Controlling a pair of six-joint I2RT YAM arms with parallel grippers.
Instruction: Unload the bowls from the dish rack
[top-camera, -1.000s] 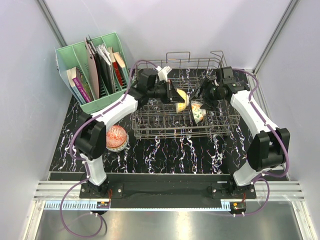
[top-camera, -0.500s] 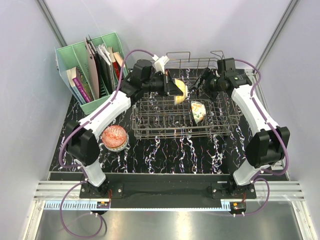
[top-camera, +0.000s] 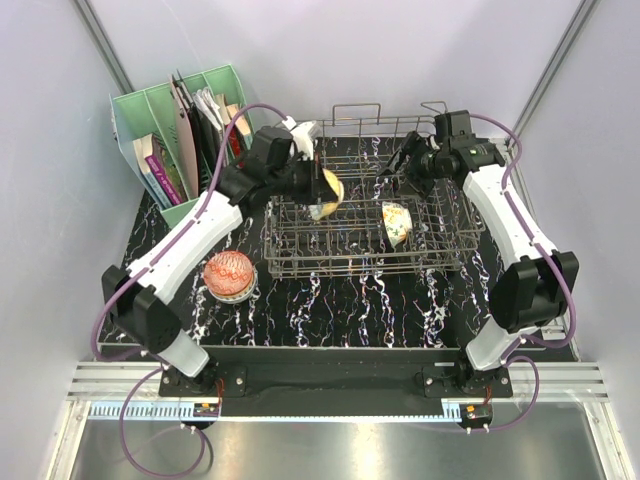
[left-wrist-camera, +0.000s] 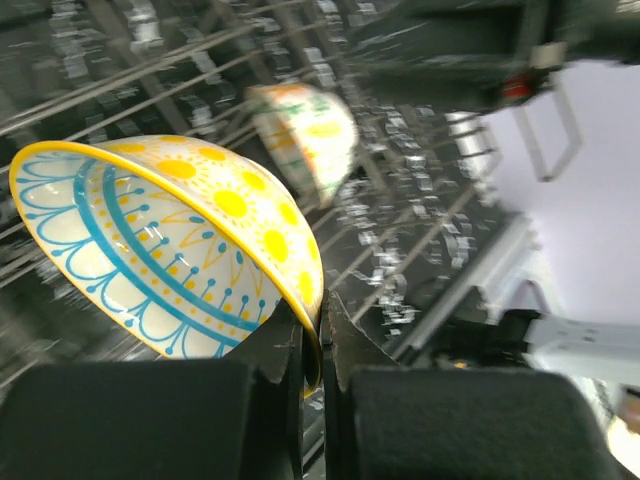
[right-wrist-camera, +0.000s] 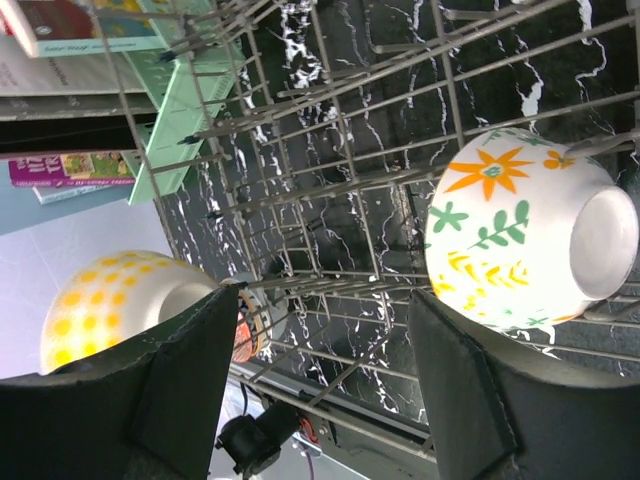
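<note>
Top external view. Student: How do the two arms stand?

Legend: The left arm (top-camera: 190, 240) stretches from its base up and across. Its wrist is bent so that the left gripper (top-camera: 318, 186) hangs over the left end of the dish rack (top-camera: 300, 266). The right arm (top-camera: 510, 225) rises along the right side and folds inward, with the right gripper (top-camera: 408, 170) over the rack's far right corner.

Student: And the fingers?

Legend: Left wrist view: the left gripper's fingers are pinched onto the rim of the yellow bowl (left-wrist-camera: 180, 240), which stands tilted on edge just ahead of them. Right wrist view: the right gripper's fingers are spread wide, with nothing between them.

Student: How many of each thing?

Legend: Three bowls show.
- The yellow bowl is in the left gripper.
- One floral bowl (top-camera: 397, 222) lies on its side in the rack, below and ahead of the right gripper.
- One red-pink bowl (top-camera: 230, 275) sits on the table (top-camera: 350, 300) outside the rack, beside the left arm's forearm.

There is one rack, and one green file holder (top-camera: 165, 120) behind the left gripper.
</note>
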